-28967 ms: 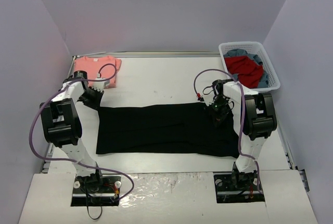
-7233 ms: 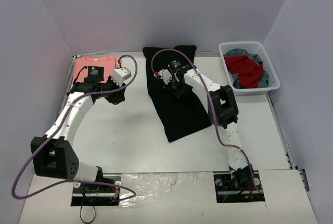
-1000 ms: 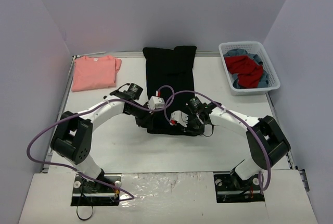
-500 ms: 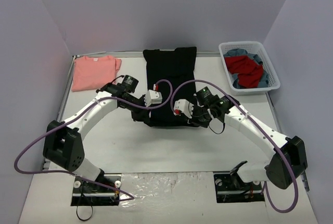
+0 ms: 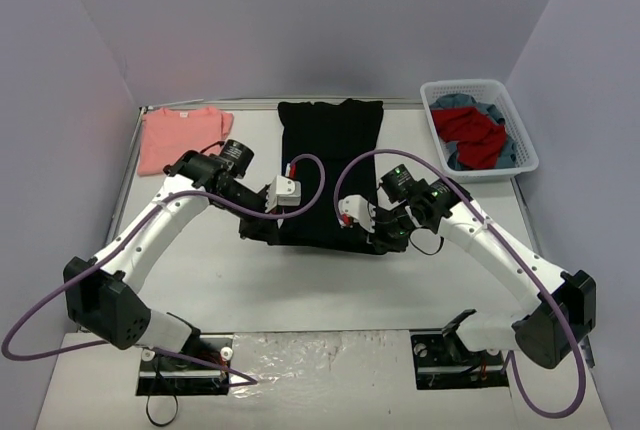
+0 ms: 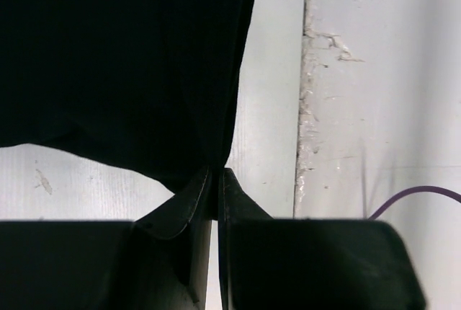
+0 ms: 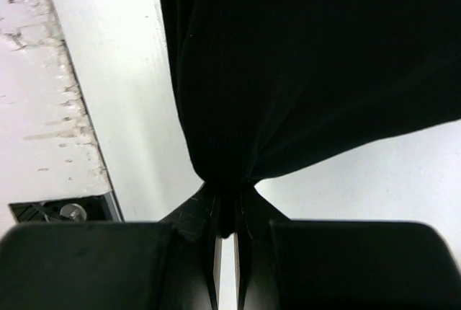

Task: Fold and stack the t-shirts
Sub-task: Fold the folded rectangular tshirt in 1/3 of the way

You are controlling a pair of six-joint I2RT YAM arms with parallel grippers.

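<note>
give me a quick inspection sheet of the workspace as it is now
surface: white table, scuffed near its seam
job's things: black tee spread mid-table, its near edge lifted; pink tee folded at the far left corner
clutter: basket at far right holding red and blue clothes
grippers: left gripper and right gripper each shut on the black tee's near edge
cables: purple cables loop off both arms, above the tee
surroundings: plain lilac walls
</note>
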